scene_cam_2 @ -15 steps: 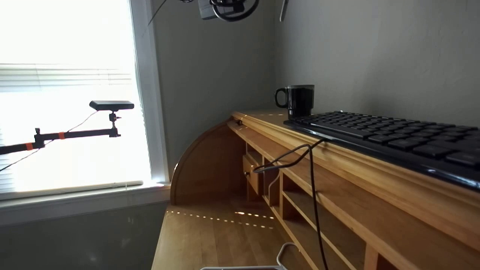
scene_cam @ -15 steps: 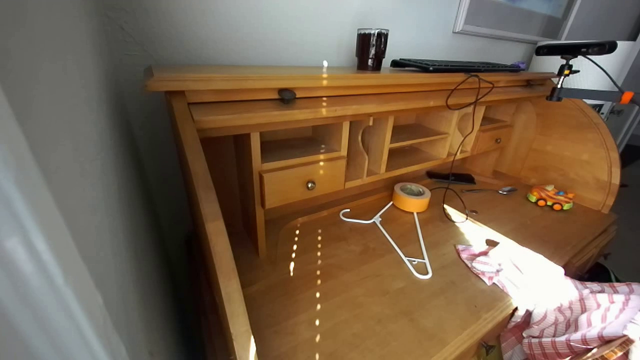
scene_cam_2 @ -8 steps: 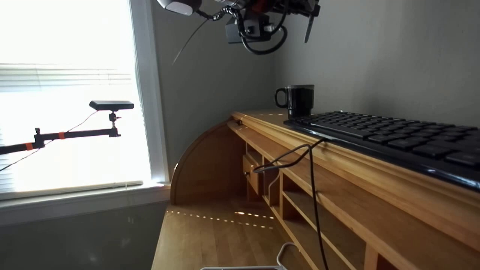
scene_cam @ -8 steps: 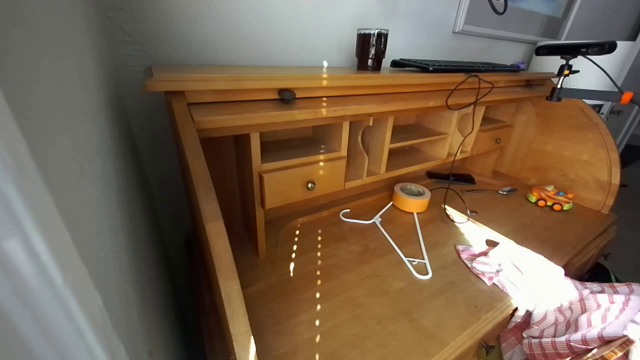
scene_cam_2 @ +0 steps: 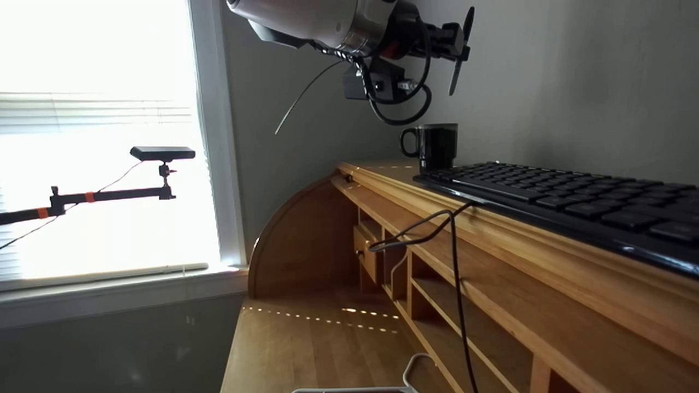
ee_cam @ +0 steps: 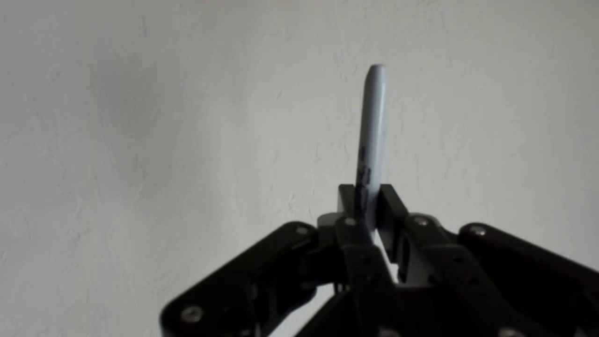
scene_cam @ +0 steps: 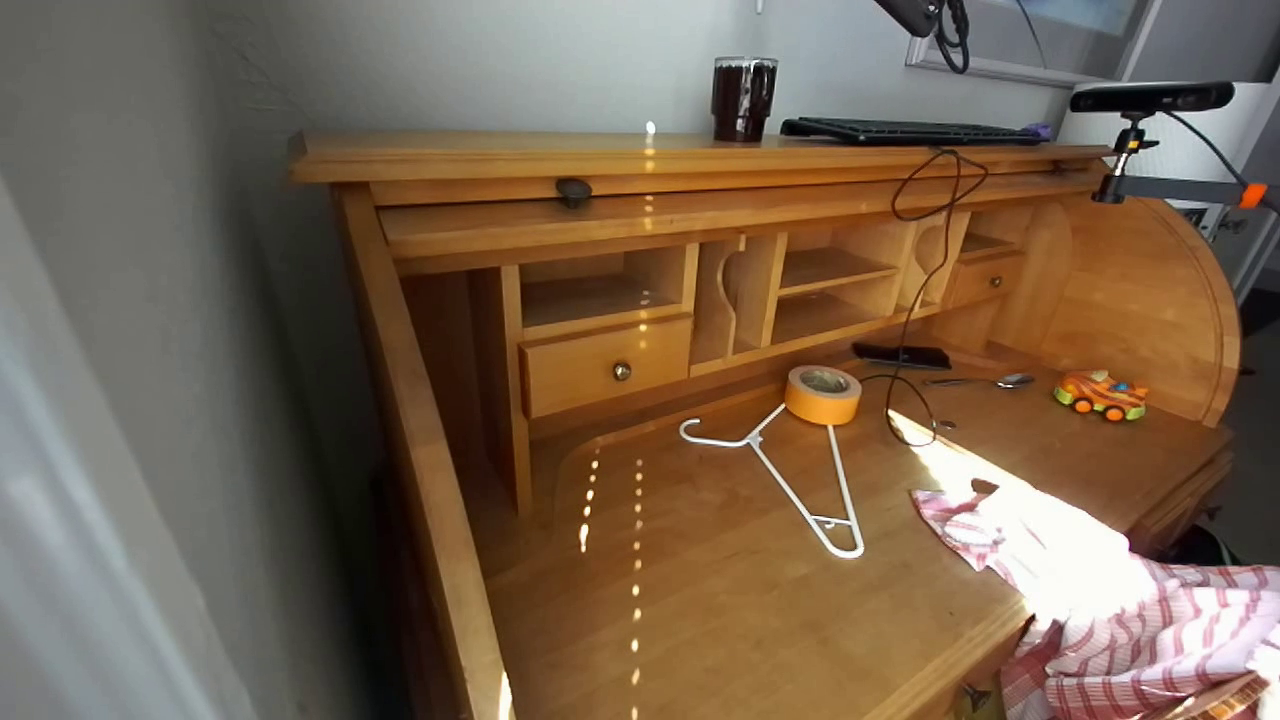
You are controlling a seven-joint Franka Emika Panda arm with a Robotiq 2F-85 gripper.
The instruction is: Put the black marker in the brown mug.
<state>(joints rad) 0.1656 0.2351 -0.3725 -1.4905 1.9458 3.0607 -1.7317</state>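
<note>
The brown mug (scene_cam: 743, 100), glossy and very dark, stands upright on the desk's top ledge; it also shows in an exterior view (scene_cam_2: 438, 144) with its handle toward the window. My gripper (ee_cam: 367, 201) is shut on the marker (ee_cam: 373, 117), which looks pale grey with dark lettering in the wrist view. In an exterior view the gripper (scene_cam_2: 464, 53) is above the mug, and the marker (scene_cam_2: 455, 76) looks dark and nearly upright, slightly tilted. Its lower end is above the mug's rim, apart from it. A tiny tip (scene_cam: 759, 5) shows above the mug. The mug's inside is hidden.
A black keyboard (scene_cam_2: 573, 202) lies beside the mug, its cable (scene_cam_2: 457, 273) hanging down. The wall (scene_cam_2: 546, 82) is behind the ledge. Below lie a white hanger (scene_cam: 800, 490), orange tape roll (scene_cam: 822, 400), toy car (scene_cam: 1100, 395), spoon (scene_cam: 1010, 381) and striped cloth (scene_cam: 1150, 620).
The arm has come down into view from the top. The gripper has moved down and rightward in an exterior view, with the marker in it, nearer to the mug. The mug has not moved.
</note>
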